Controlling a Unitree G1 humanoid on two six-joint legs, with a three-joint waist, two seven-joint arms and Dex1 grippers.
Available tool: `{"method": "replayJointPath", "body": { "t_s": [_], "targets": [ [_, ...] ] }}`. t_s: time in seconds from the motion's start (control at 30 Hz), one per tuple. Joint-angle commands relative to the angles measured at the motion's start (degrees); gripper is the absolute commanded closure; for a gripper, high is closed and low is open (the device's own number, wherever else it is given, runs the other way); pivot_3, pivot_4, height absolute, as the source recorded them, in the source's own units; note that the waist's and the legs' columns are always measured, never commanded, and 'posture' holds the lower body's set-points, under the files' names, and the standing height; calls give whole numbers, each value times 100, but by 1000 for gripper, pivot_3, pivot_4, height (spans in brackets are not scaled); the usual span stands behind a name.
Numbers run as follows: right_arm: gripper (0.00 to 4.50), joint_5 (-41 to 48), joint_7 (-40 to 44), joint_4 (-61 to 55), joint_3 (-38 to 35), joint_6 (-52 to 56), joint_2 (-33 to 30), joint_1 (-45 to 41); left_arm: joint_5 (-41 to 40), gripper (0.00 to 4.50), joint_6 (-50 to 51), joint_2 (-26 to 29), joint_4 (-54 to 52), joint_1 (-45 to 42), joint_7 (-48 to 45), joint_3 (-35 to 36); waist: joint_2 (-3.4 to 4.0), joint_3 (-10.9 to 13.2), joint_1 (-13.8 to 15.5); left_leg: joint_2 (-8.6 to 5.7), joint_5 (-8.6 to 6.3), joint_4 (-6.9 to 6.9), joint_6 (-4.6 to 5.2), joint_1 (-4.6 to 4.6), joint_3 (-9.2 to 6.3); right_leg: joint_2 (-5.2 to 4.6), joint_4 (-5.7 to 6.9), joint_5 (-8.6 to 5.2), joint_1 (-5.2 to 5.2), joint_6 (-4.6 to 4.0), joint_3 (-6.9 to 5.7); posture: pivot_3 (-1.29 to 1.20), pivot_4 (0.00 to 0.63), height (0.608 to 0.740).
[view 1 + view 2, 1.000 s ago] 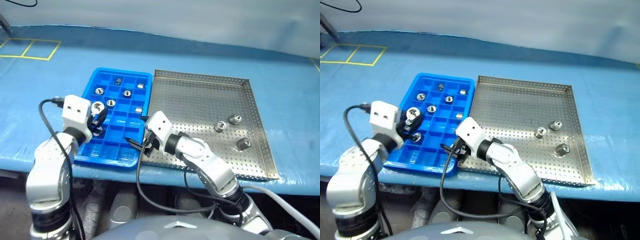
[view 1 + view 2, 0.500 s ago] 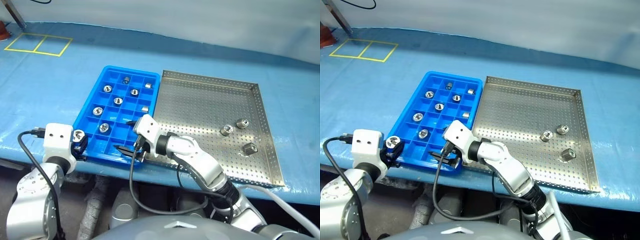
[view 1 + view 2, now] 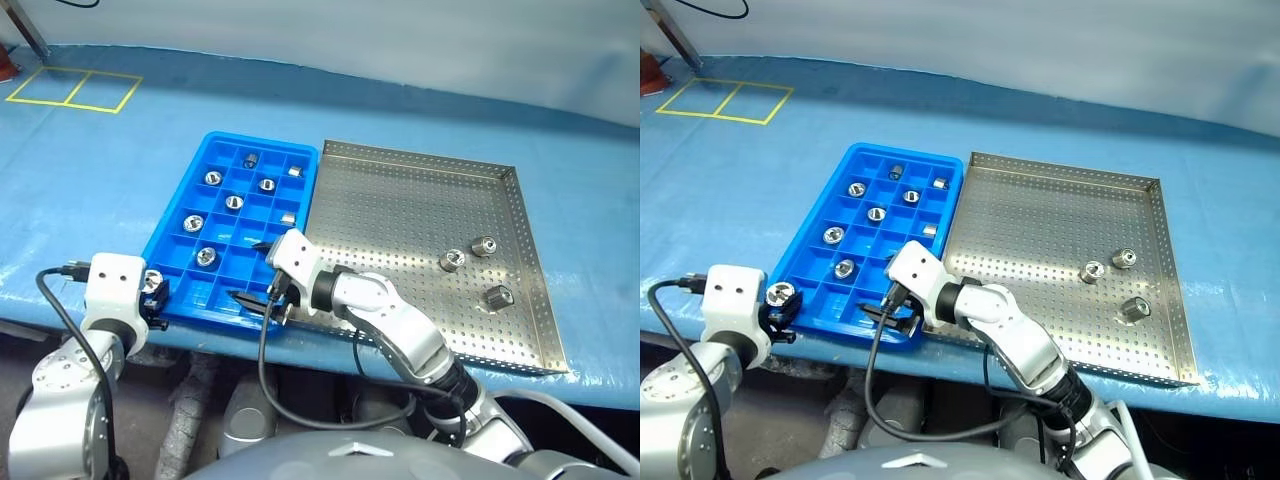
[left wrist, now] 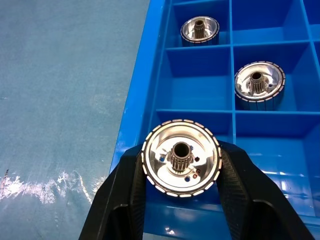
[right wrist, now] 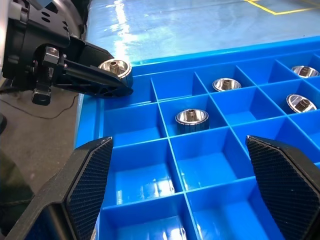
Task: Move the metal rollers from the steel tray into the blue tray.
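Roller (image 4: 181, 157) in left end effector (image 4: 181, 200), bore facing the wrist camera.

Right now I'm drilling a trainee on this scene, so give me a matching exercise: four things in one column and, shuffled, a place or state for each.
Things:
1. left gripper with two black fingers
2. right gripper with two black fingers
3. bright blue plastic tray with square compartments
4. grey perforated steel tray

Places or states:
A. holds three loose shiny metal rollers
B. open and empty over the blue tray's near edge
C. shut on one silver metal roller at the blue tray's near left corner
D. has single rollers in several compartments

Pairs: 1-C, 2-B, 3-D, 4-A
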Motion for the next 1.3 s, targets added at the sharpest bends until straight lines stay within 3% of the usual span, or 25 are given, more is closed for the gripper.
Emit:
{"method": "replayJointPath", "body": {
  "t_s": [0.03,0.2,0.23,0.43,0.6,0.7,0.87,1.07,1.3],
  "targets": [
    [0,37,-78,-184,-90,-112,73,27,-19,1794,-11,98,-16,-204,46,-12,0,0,-4,0,0,1,0,0,0,0,0,0,0,0,0,314,150,740],
    [0,20,-177,-326,-163,-78,35,116,-131,108,-258,24,98,-728,38,-140,0,0,-46,-3,1,4,-1,-2,2,-3,-1,0,0,0,0,266,150,740],
    [0,17,-203,-385,-192,-67,19,142,-208,18,-448,-5,175,-880,-29,-184,0,0,-52,-3,1,4,-1,-2,2,-3,-2,0,1,1,0,251,150,740],
    [0,23,-390,-1007,-508,127,-283,462,-1007,18,-2075,211,1025,-1719,-1253,-772,0,0,-106,-8,0,5,-5,-7,4,-7,-8,2,0,3,2,176,150,740],
    [0,-90,-809,-1861,-1076,482,-719,1095,-1311,18,-3050,595,2471,-2762,-2578,-1851,4,3,-253,-10,0,6,-5,-10,9,-6,-11,2,-1,4,4,65,150,740],
    [0,-268,-1281,-2423,-1606,809,-835,1620,-1089,18,-3553,540,3485,-3541,-2913,-2505,4,3,-417,-13,-1,8,-4,-13,12,-7,-12,5,-2,11,8,-22,150,740],
    [0,-492,-1846,-3077,-2358,1260,-870,2303,-1105,18,-4103,200,4277,-4215,-3452,-3229,7,3,-826,-13,-5,9,4,-16,20,-5,-12,25,-6,49,21,-143,150,740],
    [0,-737,-2561,-3070,-3266,1982,-490,2392,-960,18,-4460,1,4540,-4268,-3827,-3960,11,1,-1229,-11,-8,8,9,-10,31,-1,-7,23,-8,54,37,-203,150,740],
    [0,-716,-2748,-2314,-3561,1924,-158,1917,-652,18,-4703,-151,4508,-3844,-3523,-4338,17,-1,-1458,-5,-7,12,11,2,35,6,5,24,-3,58,45,-180,150,740]
  ]
}}
